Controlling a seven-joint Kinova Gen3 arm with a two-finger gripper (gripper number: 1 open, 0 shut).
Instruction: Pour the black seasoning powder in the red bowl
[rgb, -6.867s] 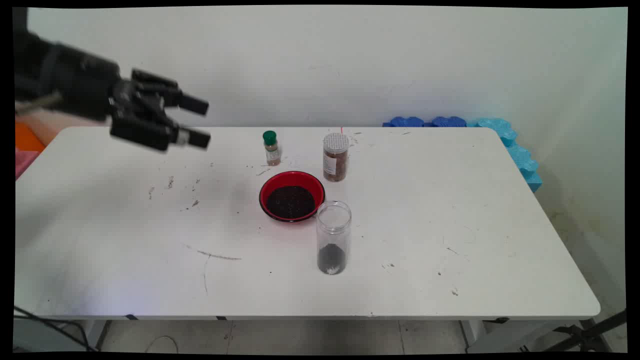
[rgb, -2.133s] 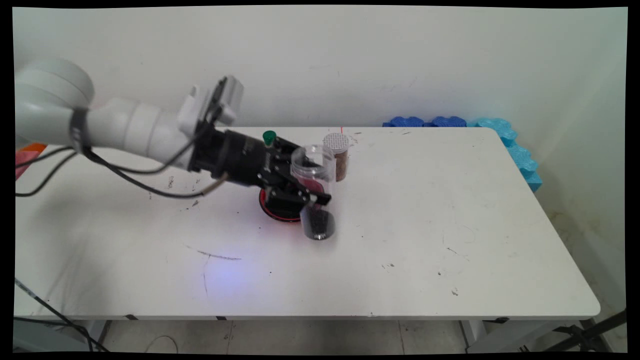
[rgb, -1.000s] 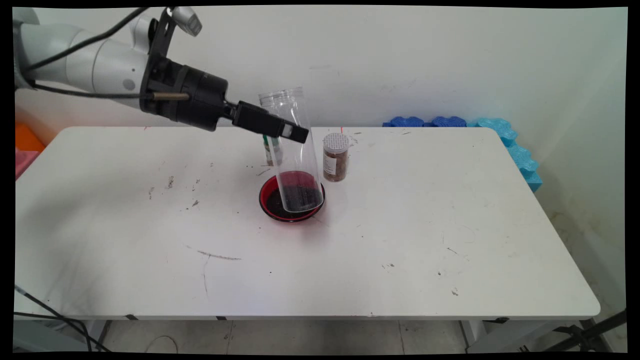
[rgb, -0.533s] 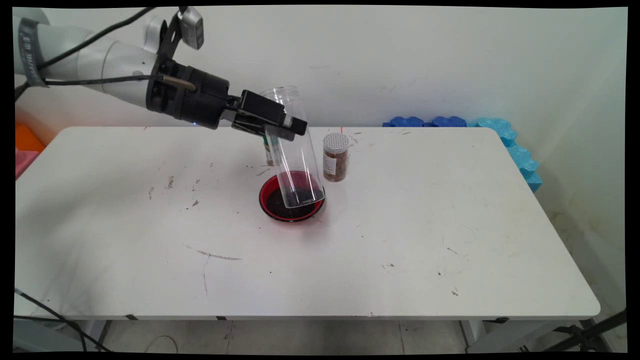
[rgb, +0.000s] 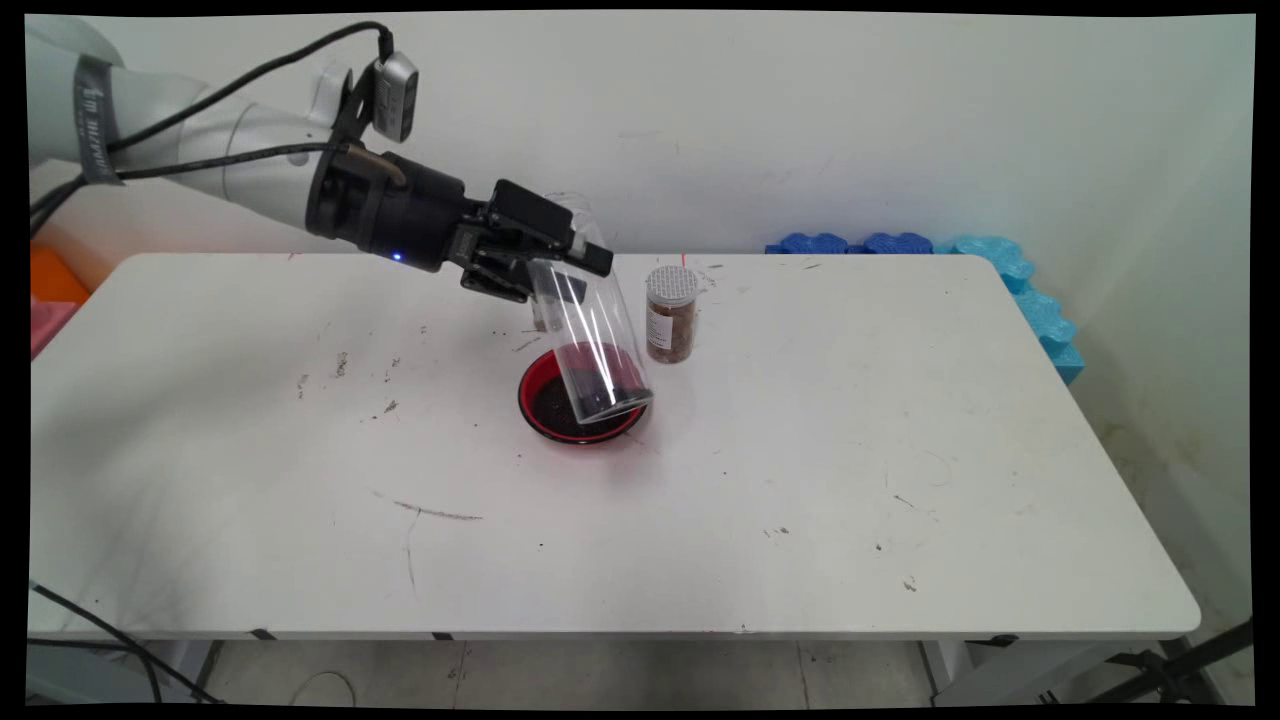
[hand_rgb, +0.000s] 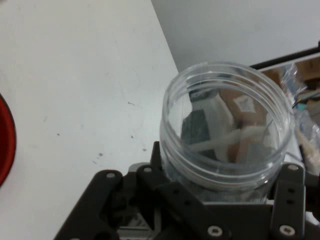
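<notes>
Hand view puts us right behind the clear jar, its open threaded mouth filling the space just ahead of our gripper, whose black linkage closes round the jar's body on both sides. Past it lies the white table, scuffed and specked, with a red rim at our far left edge and a pale wall beyond the table's end.

From the main view we see more: our gripper holds the clear jar tilted, its dark-filled base hanging over the red bowl of dark grains. Just beyond the bowl stands a brown spice jar. Farther off, blue foam pieces line the wall at the table's back corner.
</notes>
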